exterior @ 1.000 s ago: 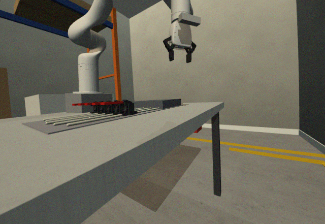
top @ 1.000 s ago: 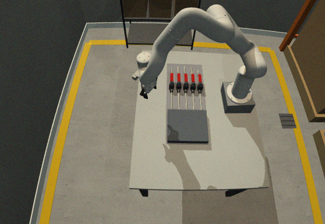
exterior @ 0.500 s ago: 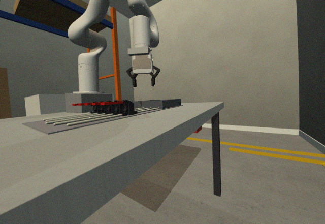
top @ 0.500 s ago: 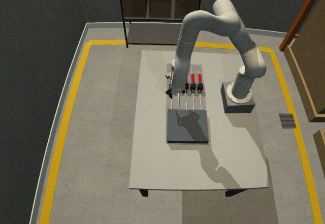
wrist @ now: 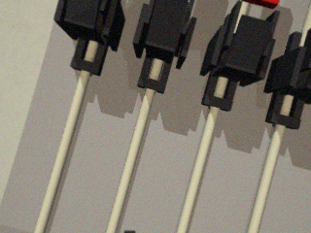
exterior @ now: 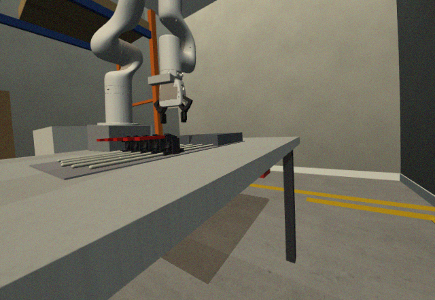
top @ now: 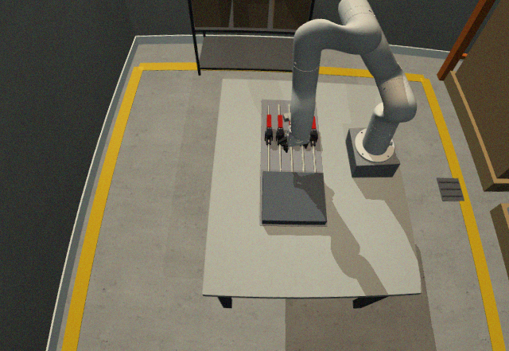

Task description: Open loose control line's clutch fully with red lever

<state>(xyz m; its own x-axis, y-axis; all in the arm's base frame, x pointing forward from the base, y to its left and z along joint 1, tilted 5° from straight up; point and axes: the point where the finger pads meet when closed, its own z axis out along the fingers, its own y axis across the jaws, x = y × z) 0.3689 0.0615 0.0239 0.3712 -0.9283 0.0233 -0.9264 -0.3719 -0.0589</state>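
Note:
Five pale control lines [top: 291,157] run side by side over a grey plate into the grey console [top: 293,197]. Each line passes through a black clutch [top: 268,135] with a red lever [top: 269,120] lying flat. My gripper [exterior: 172,115] is open and empty. It hangs a short way above the row of clutches [exterior: 151,145], over the lines on the console side. The wrist view shows several lines [wrist: 133,160] and black clutches [wrist: 162,34] from above, and a bit of one red lever [wrist: 259,3]. My arm hides the middle clutches in the overhead view.
The arm's base [top: 371,157] stands on a grey block right of the plate. A dark shelf rack [top: 250,5] stands beyond the table's far edge. Brown crates [top: 480,104] are at the right.

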